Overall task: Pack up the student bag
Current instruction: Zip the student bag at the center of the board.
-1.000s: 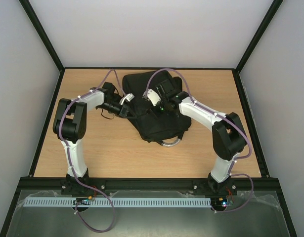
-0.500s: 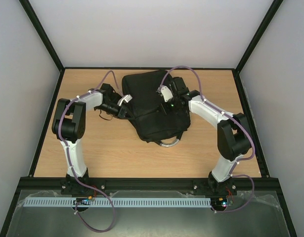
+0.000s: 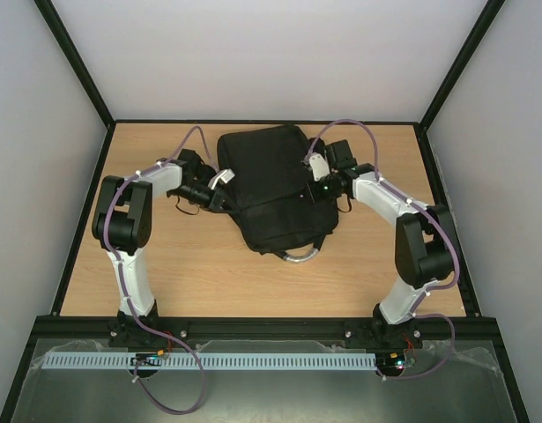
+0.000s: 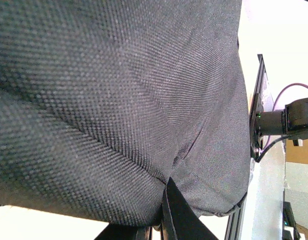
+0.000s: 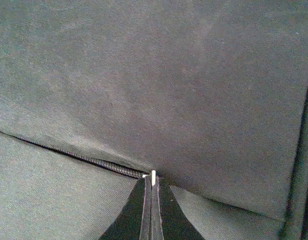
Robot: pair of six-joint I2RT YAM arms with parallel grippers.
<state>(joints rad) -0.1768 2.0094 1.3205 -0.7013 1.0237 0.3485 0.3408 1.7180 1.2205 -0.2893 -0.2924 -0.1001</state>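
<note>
Two end effectors are on the student bag, one at each side, and both are clenched. The bag lies flat on the wooden counter, toward the far half and about midway between the side edges, with its grey loop poking out at the near edge.

Your left end effector comes in from the bag's left side, low against the counter. In the left wrist view its fingers are pressed together and the black weave bunches into a fold that runs straight down into the tips, so it is pinching the bag's fabric. The cloth fills most of that view, hanging just above the fingers.

Your right end effector sits at the bag's right edge, toward the far corner, with the arm folded back along the right side of the counter. In the right wrist view the two fingers are tight together with no gap. A line of zipper teeth runs in from the left and ends right at the tips, where a small pale tab shows between them. That end effector grips the bag by this tab. Dark fabric lies directly ahead of and to either side of the fingers.
</note>
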